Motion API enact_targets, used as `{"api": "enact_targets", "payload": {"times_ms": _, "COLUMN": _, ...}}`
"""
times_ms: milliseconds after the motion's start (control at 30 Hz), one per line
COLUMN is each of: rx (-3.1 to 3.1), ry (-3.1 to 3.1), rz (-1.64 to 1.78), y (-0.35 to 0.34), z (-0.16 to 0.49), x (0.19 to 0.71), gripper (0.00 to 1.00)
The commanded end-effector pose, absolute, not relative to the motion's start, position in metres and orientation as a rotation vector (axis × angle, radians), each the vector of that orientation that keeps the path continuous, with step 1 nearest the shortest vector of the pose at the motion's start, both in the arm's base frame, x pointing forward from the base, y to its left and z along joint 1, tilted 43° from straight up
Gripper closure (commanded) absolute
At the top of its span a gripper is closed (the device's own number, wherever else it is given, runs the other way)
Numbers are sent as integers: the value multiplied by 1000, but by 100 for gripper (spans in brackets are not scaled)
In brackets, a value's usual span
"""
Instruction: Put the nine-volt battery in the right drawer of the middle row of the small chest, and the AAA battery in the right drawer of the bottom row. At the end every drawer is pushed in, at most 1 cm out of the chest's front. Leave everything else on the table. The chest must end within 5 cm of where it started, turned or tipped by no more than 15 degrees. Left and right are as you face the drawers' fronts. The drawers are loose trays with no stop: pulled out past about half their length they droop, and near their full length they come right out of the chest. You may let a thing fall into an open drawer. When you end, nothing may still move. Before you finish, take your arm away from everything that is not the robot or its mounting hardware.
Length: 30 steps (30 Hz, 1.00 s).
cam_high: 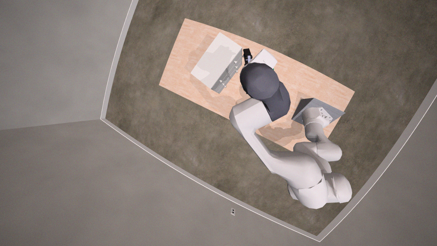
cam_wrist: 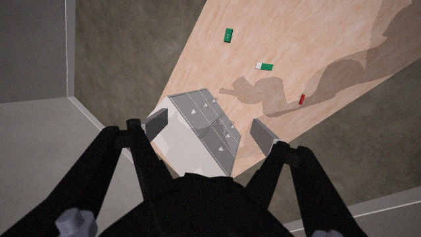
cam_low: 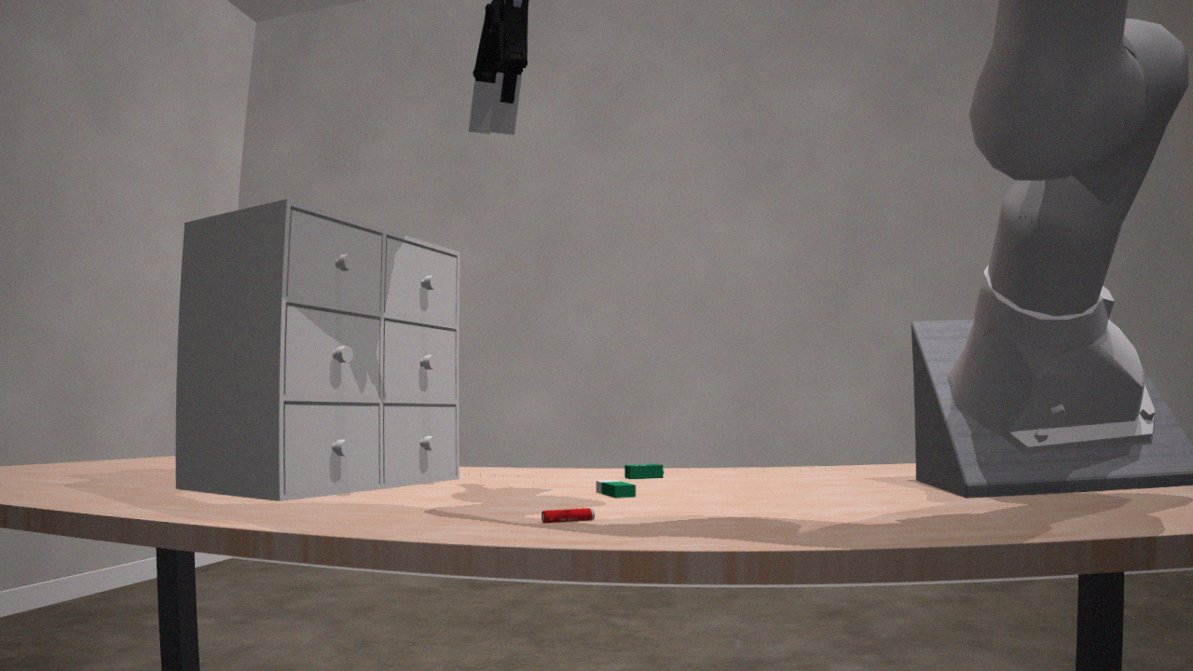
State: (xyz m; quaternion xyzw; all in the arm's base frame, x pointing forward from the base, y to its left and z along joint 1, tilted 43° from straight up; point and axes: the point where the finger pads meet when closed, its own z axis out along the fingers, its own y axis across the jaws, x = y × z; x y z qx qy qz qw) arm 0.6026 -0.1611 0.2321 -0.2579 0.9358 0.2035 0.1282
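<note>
The grey-white chest [cam_high: 207,61] [cam_low: 229,359] [cam_wrist: 184,145] stands upright on the table. Its six drawers look pushed in, including the middle-row right drawer [cam_low: 442,379] [cam_wrist: 200,100] and the bottom-row right drawer [cam_low: 442,467] [cam_wrist: 207,94]. A green block [cam_low: 644,471] [cam_wrist: 228,35] with two small pale marks, apparently the nine-volt battery, lies farthest back. The red AAA battery [cam_low: 568,515] [cam_wrist: 302,99] lies on its side near the table's edge. My gripper [cam_low: 493,116] [cam_wrist: 210,121] is open and empty, high above the table, near the chest's front side. The arm hides the batteries in the top view.
A green-and-white block [cam_low: 619,489] [cam_wrist: 266,66] lies between the batteries. The grey slanted base [cam_high: 337,113] [cam_low: 938,417] carries the arm at the table's far end from the chest. The arm reaches over the middle of the table [cam_high: 320,88].
</note>
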Motion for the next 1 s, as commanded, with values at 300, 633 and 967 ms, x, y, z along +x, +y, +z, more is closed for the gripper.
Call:
{"api": "enact_targets", "payload": {"times_ms": 300, "rx": -266, "ry": 2935, "rz": 1018, "y": -162, "z": 200, "x": 513, "gripper": 0}}
{"api": "enact_targets", "payload": {"times_ms": 633, "rx": -128, "ry": 2973, "rz": 1151, "y": -162, "z": 194, "x": 484, "gripper": 0}}
{"api": "enact_targets", "payload": {"times_ms": 967, "rx": -106, "ry": 2978, "rz": 1173, "y": -161, "z": 194, "x": 480, "gripper": 0}}
